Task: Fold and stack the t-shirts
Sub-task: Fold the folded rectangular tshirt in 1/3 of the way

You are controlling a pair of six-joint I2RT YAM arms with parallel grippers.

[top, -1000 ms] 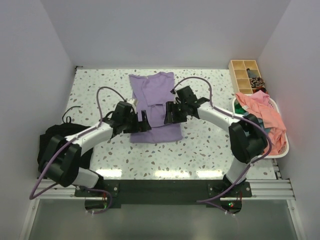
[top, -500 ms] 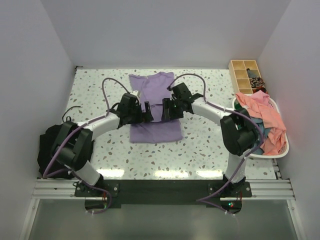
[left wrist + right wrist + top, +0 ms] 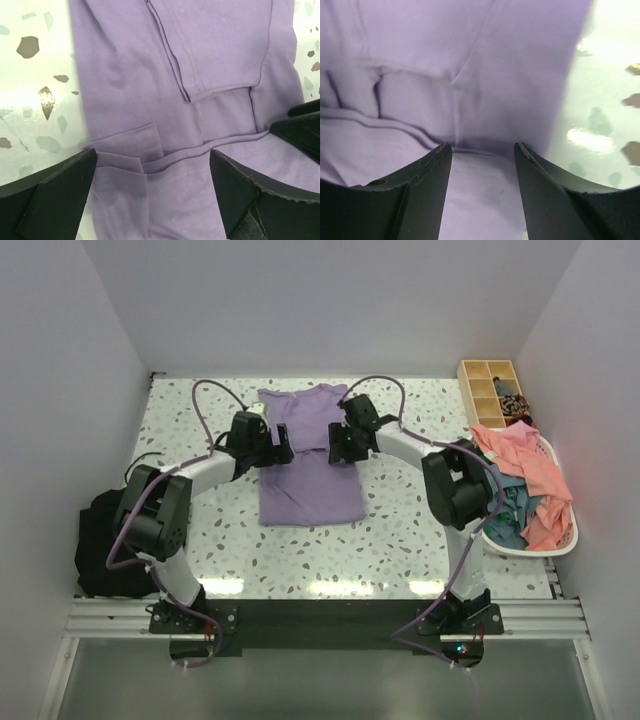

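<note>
A lavender-purple t-shirt [image 3: 310, 480] lies flat in the middle of the speckled table [image 3: 420, 530], its sleeves folded inward. Both grippers hover over its middle. My left gripper [image 3: 284, 452] stands wide open over the shirt's left side. In the left wrist view the left gripper [image 3: 152, 160] spans layered purple folds [image 3: 200, 75] and grips nothing. My right gripper [image 3: 338, 451] is over the shirt's right side. In the right wrist view the right gripper [image 3: 482, 147] is open and close above the purple cloth [image 3: 470, 60], near the shirt's right edge. More t-shirts, salmon-pink [image 3: 530, 475] and teal [image 3: 508, 515], are heaped at the right.
The heap of shirts sits in a white basket [image 3: 547, 447] at the table's right edge. A wooden compartment tray [image 3: 492, 390] stands behind it at the far right. A black fabric bundle [image 3: 100, 540] lies at the near left.
Both arms have reached farther from the bases, carrying the grippers from the shirt's lower half up toward its middle. Neither gripper's opening has changed.
</note>
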